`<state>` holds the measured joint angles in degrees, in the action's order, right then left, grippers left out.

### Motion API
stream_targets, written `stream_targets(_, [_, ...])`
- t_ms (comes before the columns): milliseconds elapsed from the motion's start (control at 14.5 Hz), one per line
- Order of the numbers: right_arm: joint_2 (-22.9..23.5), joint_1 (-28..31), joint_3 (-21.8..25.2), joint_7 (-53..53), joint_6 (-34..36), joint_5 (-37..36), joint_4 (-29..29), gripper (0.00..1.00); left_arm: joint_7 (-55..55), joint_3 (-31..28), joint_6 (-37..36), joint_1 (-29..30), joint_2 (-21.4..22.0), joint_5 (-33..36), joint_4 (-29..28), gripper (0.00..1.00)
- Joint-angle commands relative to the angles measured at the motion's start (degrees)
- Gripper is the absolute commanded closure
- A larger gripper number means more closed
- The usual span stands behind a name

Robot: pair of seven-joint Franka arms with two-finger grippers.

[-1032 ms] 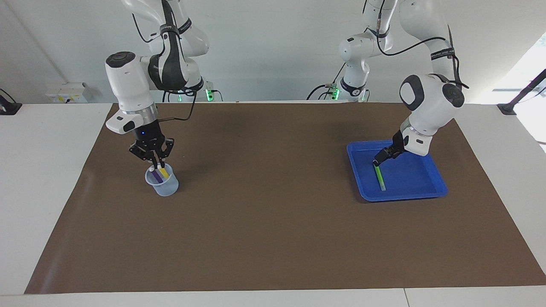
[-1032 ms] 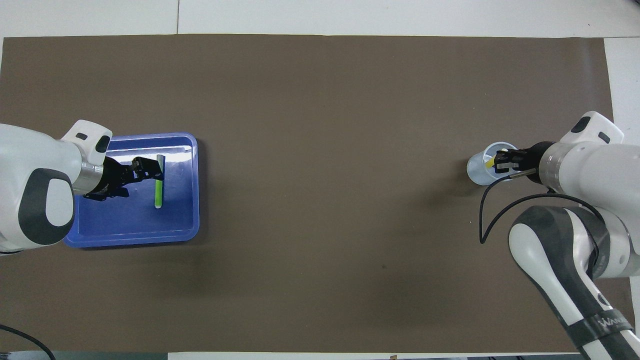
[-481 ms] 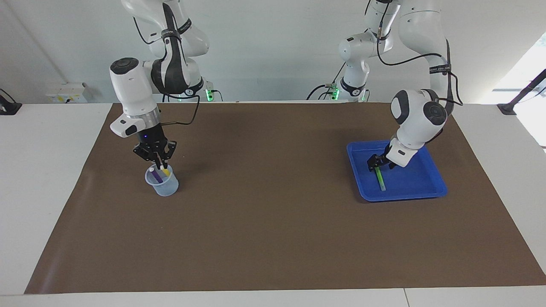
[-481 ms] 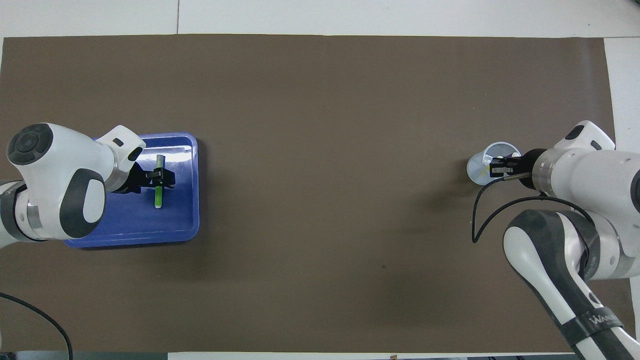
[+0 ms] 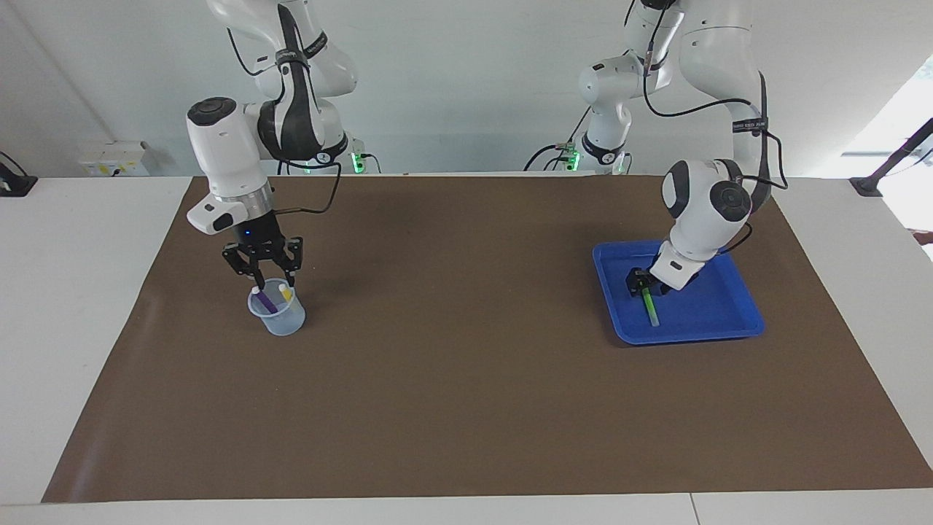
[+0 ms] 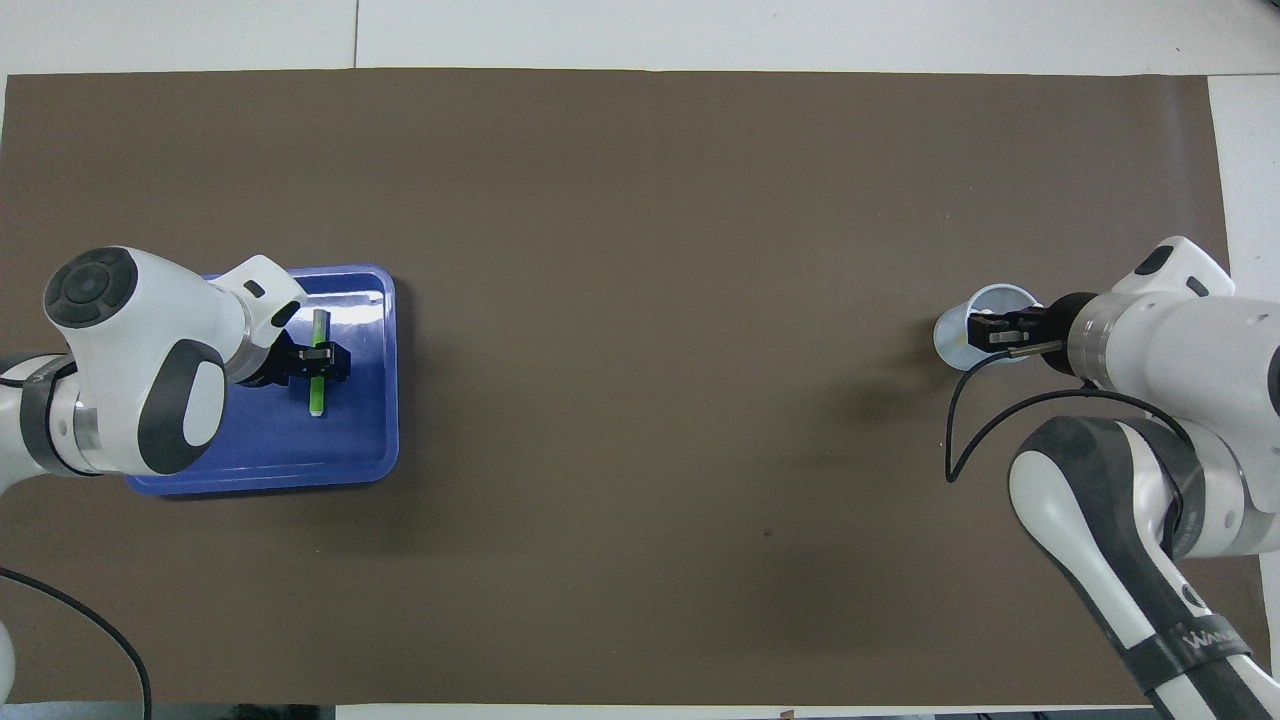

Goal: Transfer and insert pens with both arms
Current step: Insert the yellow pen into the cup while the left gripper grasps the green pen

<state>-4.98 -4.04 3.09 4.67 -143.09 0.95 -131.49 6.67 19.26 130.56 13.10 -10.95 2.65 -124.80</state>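
Note:
The green pen [image 5: 650,310] lies flat in the blue tray [image 5: 685,335] toward the left arm's end of the table. My left gripper [image 5: 641,286] is down in the tray and open, one finger on each side of the green pen [image 6: 317,395] near its middle. At the right arm's end a clear cup [image 5: 280,319] holds the purple pen [image 5: 267,300] and the yellow pen [image 5: 285,294], both leaning with pale caps up. Just above the cup's rim my right gripper [image 5: 272,278] hangs open and holds nothing. From overhead the right gripper [image 6: 985,330] covers most of the cup [image 6: 955,335].
A brown mat [image 5: 466,379] covers most of the white table. Two smaller arms with green lights [image 5: 357,162] stand at the robots' edge. A socket box [image 5: 113,159] sits on the white surface off the mat, near the right arm.
The right gripper opened and let go of the yellow pen in the cup. The left gripper swung over the green pen, lowered astride it, and its fingers narrowed.

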Motion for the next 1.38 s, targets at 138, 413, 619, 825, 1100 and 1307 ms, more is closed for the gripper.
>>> stream_targets(138, [-1.09,0.18,-0.1,-0.54,9.3,0.19,5.78,0.0,-0.51,-0.36,0.31,-0.27,-1.7,1.39,2.28,0.39])
stream_targets(413, [-0.48,0.18,-0.1,-0.63,19.23,-0.6,13.6,0.0,-0.51,-0.36,-0.05,-0.18,-2.32,1.39,3.6,0.4])
stream_targets(619, [1.1,0.26,-0.01,-0.98,28.27,-0.95,21.85,0.0,-0.43,-0.36,-0.05,-0.27,-2.32,1.39,3.34,0.44])
stream_targets(825, [4.17,0.26,-0.1,-3.7,37.86,-3.41,31.43,0.0,-0.43,-0.36,-0.22,-0.27,-2.23,1.48,3.25,0.69])
stream_targets(1100, [6.55,0.09,-0.1,-5.28,44.12,-3.85,38.4,0.0,-0.34,-0.36,-0.48,-0.18,-2.23,1.48,3.51,1.0])
stream_targets(1307, [6.39,0.26,-0.54,-6.95,46.41,-3.68,38.94,0.0,-0.16,-0.36,-1.19,-0.18,-2.23,1.39,3.78,1.0])
